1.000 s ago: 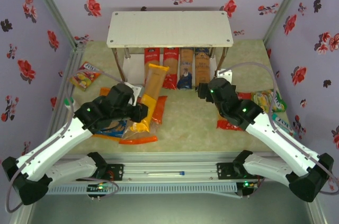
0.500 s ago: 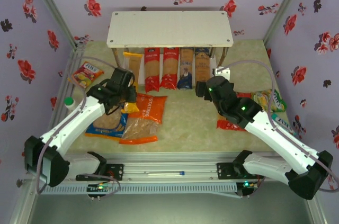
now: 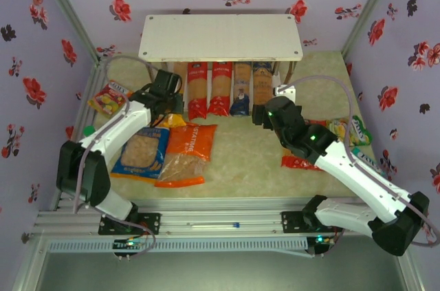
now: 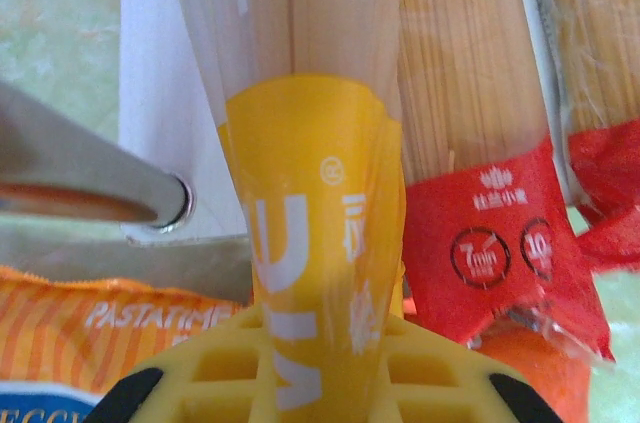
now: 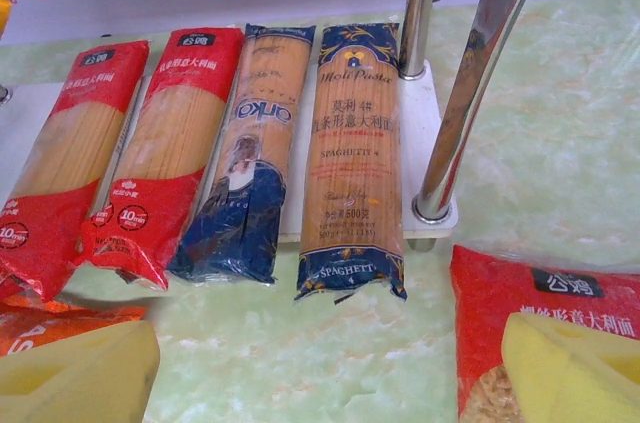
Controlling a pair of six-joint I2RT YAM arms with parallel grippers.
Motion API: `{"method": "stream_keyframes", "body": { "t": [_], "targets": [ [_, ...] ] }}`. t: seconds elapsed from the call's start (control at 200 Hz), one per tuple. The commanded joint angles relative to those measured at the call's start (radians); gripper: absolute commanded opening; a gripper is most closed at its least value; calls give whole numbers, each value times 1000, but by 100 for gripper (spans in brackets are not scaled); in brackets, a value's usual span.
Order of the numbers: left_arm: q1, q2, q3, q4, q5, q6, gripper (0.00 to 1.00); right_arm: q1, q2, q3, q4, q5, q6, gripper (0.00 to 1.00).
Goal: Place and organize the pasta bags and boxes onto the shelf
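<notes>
Operator: What is in the shelf (image 3: 220, 36)?

Spotter: On your lower tier four spaghetti packs lie flat, side by side, long way front to back. From the left you have two red packs (image 5: 150, 173), then two dark blue packs (image 5: 350, 163). Their near ends hang past the front edge of the white board, over the table (image 3: 240, 167).

Operator: And the fifth one?

Spotter: Your left gripper (image 3: 167, 96) is pinched tight on the near end of the yellow pack (image 4: 310, 193). The rest of the pack reaches forward over the lower board, just beside the leftmost red pack. I cannot tell whether it rests on the board.

Operator: My right side?

Spotter: Your right gripper (image 3: 264, 114) hangs in front of the shelf's right end with its fingers spread wide and nothing between them.

Operator: The bags?

Spotter: All three lie on the table, outside the shelf. You have the blue-orange bag (image 3: 141, 153) and the orange bag (image 3: 189, 150) touching each other on the left, under your left arm. The red bag (image 5: 540, 313) lies on the right, partly under your right arm.
</notes>
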Motion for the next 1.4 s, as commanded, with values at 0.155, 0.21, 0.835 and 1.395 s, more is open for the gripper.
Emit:
{"method": "stream_keyframes", "body": {
  "t": [0.155, 0.21, 0.835, 1.395],
  "targets": [
    [26, 92, 136, 130, -60, 54, 0, 7, -4, 34, 2, 32, -31, 90],
    [27, 113, 150, 133, -60, 60, 0, 7, -4, 31, 3, 35, -32, 90],
    [70, 271, 190, 150, -64, 69, 0, 7, -7, 17, 3, 42, -33, 91],
    [70, 301, 152, 240, -36, 61, 15, 7, -9, 7, -6, 56, -32, 91]
  ]
}}
